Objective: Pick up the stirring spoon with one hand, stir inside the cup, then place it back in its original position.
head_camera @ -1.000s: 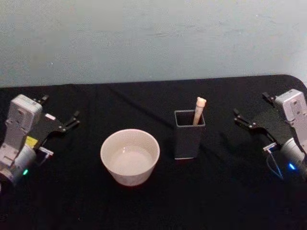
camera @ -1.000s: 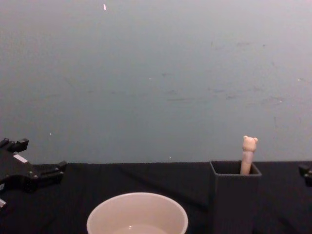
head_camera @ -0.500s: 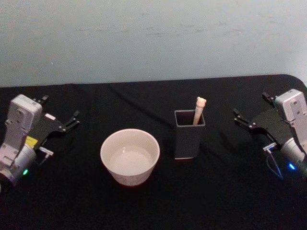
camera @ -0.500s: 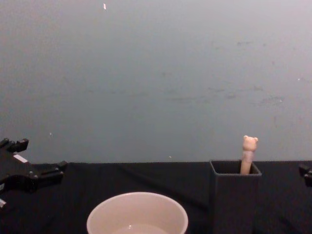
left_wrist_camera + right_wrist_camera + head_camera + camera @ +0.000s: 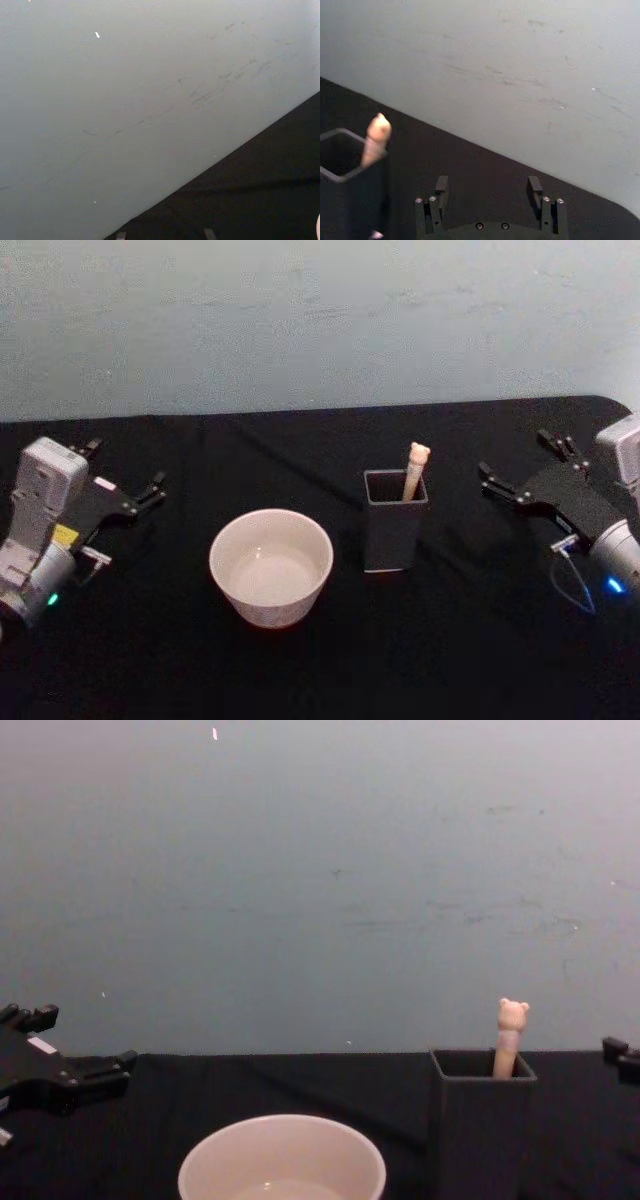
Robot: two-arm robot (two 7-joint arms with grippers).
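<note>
The spoon stands in the dark box. It leans on the back right corner of the box, and its little bear head pokes up over the rim. The box sits near the middle of the black tabletop, a bit toward the right edge. The cup is near the box on its left side, a little closer to the front edge. They do not touch. I cannot tell if there is anything in the cup.

The right gripper is close to the right edge of the tabletop, well apart from the box. Its two fingers are spread wide with nothing between them, and they point toward the back left, past the box. In the right wrist view the spoon and the box show off to one side, ahead of the gripper. The left gripper rests near the left edge, fingers spread too, holding nothing.

So I think the job has hardly begun. Nobody has the spoon yet. What is left is to reach the box, pinch the spoon just under the bear head, lift it out, stir in the cup and put it back in the box.
</note>
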